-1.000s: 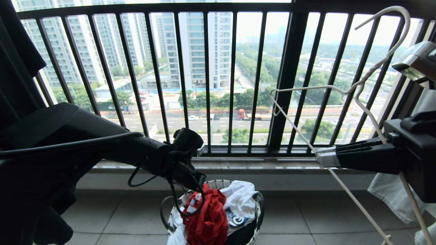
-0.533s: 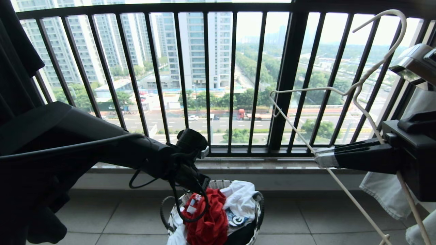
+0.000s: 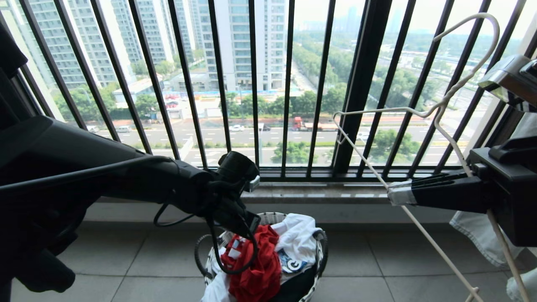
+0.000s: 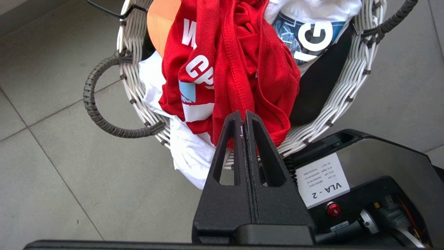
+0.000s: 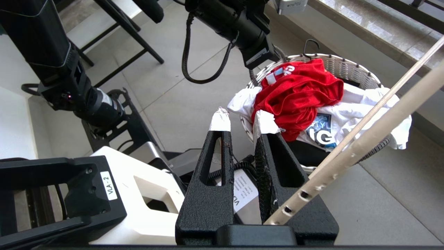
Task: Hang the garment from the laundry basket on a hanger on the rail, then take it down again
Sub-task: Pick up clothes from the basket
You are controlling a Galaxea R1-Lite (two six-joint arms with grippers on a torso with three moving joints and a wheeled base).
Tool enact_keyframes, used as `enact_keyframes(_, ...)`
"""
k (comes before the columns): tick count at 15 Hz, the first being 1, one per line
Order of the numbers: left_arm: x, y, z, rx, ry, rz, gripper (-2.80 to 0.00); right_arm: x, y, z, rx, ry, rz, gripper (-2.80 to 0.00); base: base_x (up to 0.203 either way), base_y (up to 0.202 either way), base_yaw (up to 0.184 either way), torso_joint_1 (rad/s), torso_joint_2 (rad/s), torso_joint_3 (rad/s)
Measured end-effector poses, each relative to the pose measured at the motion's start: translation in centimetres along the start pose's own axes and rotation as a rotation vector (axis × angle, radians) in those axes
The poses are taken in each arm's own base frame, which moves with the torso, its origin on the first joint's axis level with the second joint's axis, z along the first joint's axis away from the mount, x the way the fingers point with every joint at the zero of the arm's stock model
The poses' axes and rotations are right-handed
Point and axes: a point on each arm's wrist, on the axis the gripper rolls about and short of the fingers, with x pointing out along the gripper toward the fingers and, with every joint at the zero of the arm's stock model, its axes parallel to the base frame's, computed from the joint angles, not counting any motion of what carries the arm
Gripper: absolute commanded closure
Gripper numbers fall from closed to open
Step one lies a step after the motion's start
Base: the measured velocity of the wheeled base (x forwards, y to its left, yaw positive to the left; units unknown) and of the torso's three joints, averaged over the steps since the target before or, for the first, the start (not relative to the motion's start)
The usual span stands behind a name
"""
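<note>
The garment, a red T-shirt with white and blue print, lies heaped on other clothes in the laundry basket, a white wicker basket on the floor. My left gripper hangs over the basket's near-left side. Its jaws are pressed together with nothing between them, above the red fabric. My right gripper is out to the right, level. It carries the hanger, a thin white wire one. The hanger's arm runs in at the finger roots, while the right gripper's taped tips stand slightly apart. The rail is out of view.
A black barred window railing and a stone sill stand just behind the basket. A white printed T-shirt shares the basket. Dark cloth hangs far left and pale cloth at right. My base is beside the basket.
The head view has tilted, so the whole scene has shifted. The left gripper has edged slightly right over the basket, still shut and empty. The right gripper and hanger have kept their place.
</note>
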Motion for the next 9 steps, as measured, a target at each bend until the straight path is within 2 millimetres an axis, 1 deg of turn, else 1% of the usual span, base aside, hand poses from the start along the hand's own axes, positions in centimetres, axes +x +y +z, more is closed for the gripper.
enact_keyframes(4,-1.0,0.0,0.4,-0.002,-0.027,-0.002,0.00,0.0,0.0,0.0,0.000,0.000,-0.001,0.00,0.000,0.000,0.000,0.004,0.00,-0.200)
enact_keyframes(9,-1.1,0.1,0.3,0.002,-0.028,-0.001,0.00,0.0,0.0,0.0,0.000,0.000,0.001,0.00,0.000,0.000,0.000,0.002,0.00,-0.197)
